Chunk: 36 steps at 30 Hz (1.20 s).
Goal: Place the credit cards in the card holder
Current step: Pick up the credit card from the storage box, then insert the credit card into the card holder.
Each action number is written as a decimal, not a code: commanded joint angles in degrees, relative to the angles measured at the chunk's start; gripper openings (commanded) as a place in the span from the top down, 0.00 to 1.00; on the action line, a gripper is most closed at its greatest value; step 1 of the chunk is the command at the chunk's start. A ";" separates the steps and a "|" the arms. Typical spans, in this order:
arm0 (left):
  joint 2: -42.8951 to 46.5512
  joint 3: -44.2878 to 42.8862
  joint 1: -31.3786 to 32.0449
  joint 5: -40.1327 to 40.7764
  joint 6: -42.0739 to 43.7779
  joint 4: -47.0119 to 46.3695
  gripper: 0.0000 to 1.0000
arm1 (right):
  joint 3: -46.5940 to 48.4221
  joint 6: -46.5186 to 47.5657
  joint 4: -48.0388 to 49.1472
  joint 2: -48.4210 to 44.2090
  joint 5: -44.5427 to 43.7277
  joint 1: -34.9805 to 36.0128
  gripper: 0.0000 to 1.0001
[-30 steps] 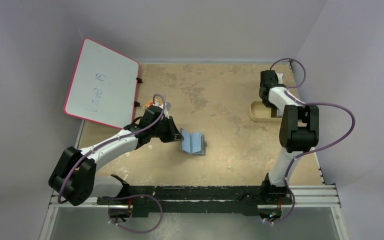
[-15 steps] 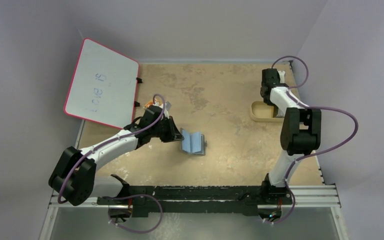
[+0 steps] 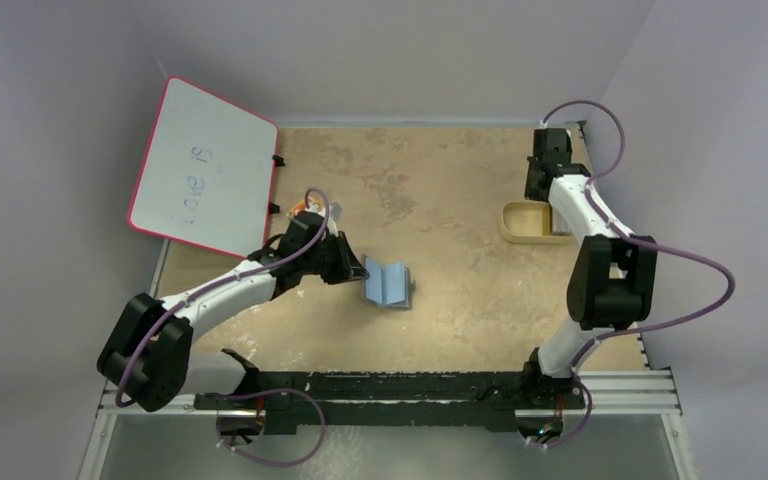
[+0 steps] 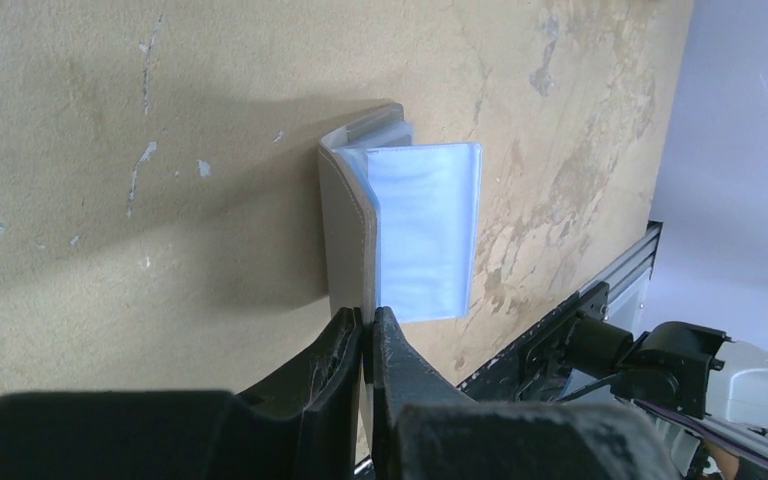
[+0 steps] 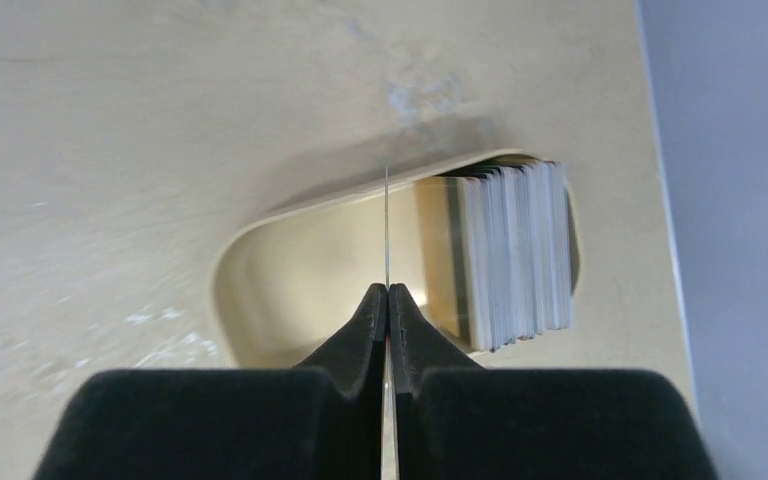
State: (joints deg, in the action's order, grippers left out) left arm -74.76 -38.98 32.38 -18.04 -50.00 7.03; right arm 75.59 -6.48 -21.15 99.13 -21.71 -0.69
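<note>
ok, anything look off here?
Nothing stands out. Left fingers pinch the cover of the card holder, holding it open; the credit cards stand stacked in the tan tray, one card pinched edge-on in the right fingers.

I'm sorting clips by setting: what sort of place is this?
Probably a robotics lab cell: plain walls around a worn table, two arms on a metal rail, a propped whiteboard.
</note>
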 commanded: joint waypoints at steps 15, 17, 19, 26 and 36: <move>-8.47 5.41 -0.04 -2.68 -14.47 -30.15 0.91 | -13.13 -15.98 15.49 -23.75 40.90 11.88 1.00; -8.82 5.37 -0.04 -2.00 -13.70 -29.58 0.88 | -16.79 -19.74 20.24 -25.32 44.38 14.12 1.00; -8.83 5.46 -0.04 -1.04 -12.66 -28.12 0.85 | -20.45 -23.27 25.73 -26.22 47.03 16.88 1.00; -8.35 5.40 -0.04 2.32 -8.78 -22.97 0.81 | -28.07 -31.17 37.28 -21.63 48.45 26.59 1.00; -8.39 4.88 -0.04 5.32 -5.19 -17.28 0.85 | -30.13 -30.73 36.20 -16.34 43.93 29.45 1.00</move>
State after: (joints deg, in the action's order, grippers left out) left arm -83.92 -33.47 32.38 -14.52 -58.15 -11.64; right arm 45.60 -36.95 12.78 83.40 24.58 28.84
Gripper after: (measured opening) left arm 0.167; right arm 0.005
